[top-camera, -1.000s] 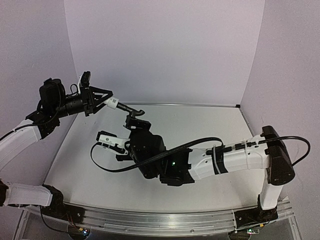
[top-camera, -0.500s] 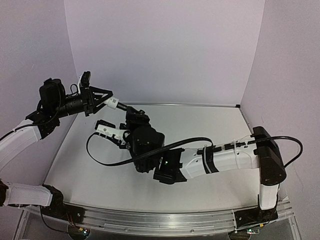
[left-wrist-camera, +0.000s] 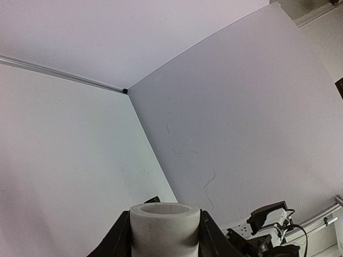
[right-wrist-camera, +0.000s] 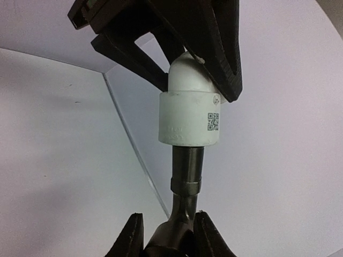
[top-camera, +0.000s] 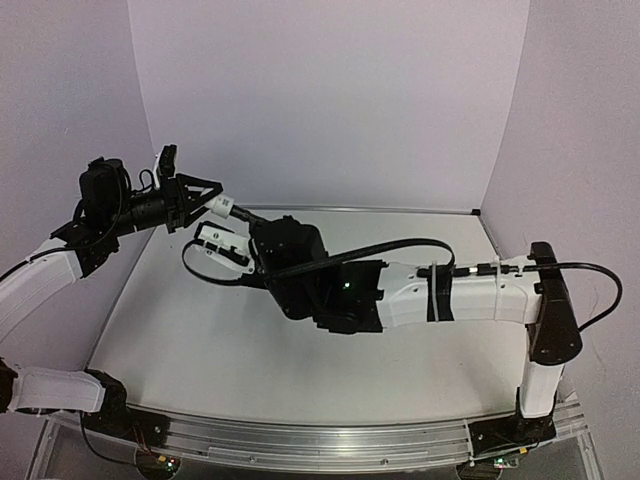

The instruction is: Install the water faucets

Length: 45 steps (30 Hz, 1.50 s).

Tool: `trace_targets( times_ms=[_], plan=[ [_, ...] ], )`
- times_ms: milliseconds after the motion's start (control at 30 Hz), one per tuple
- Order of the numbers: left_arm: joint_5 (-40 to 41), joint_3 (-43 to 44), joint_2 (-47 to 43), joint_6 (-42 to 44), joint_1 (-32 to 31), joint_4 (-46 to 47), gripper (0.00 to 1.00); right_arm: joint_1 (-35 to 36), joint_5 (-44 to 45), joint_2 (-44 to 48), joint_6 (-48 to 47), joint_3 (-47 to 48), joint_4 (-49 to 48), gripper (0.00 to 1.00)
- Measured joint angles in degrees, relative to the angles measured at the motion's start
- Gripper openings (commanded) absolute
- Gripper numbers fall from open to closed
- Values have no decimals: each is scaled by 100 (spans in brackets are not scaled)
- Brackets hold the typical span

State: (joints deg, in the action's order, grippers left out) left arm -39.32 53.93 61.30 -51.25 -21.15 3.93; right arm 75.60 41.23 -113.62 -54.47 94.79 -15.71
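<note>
My left gripper (top-camera: pixel 203 203) hangs above the table's back left, shut on a white fitting (top-camera: pixel 224 207). In the left wrist view that fitting (left-wrist-camera: pixel 164 227) fills the gap between the black fingers (left-wrist-camera: pixel 115 241). The right wrist view shows the white fitting (right-wrist-camera: pixel 190 115) with a small printed code, and the black faucet (right-wrist-camera: pixel 187 171) joined into its lower end. My right gripper (right-wrist-camera: pixel 170 238) is shut on the faucet's dark body. From above, the right gripper (top-camera: pixel 260 230) meets the faucet, whose dark pipe still shows between the fitting and the gripper.
The white table (top-camera: pixel 400 250) lies below both arms, with purple walls behind and at the sides. A metal rail (top-camera: pixel 300 440) runs along the near edge. The right arm's black cable (top-camera: pixel 200 270) loops out to the left of its wrist.
The right arm has risen and swung back-left to the faucet, and its jaws have closed on it. The left arm has held still with the fitting.
</note>
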Motion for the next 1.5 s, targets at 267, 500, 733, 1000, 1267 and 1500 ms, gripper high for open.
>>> trace_targets(
  times_ms=[267,500,733,1000,1267,1500],
  plan=[
    [-108,4,27,5,6,-29,0,-562,-2333,653,2016,458,2186,0],
    [-310,9,92,-49,-35,110,0,-1802,-5875,953,4309,708,2676,0],
    [-549,28,103,-165,-92,427,0,-2908,-8987,274,6762,1475,2504,0],
    [-554,-7,229,-274,-53,177,0,-3285,-10360,-559,8587,1670,1729,2],
    [-602,-82,254,-427,-15,142,0,-3395,-10575,-1045,9371,1870,1281,25],
    [-812,-81,205,-425,-56,473,0,-3489,-9981,-929,9224,1483,1584,64]
  ],
)
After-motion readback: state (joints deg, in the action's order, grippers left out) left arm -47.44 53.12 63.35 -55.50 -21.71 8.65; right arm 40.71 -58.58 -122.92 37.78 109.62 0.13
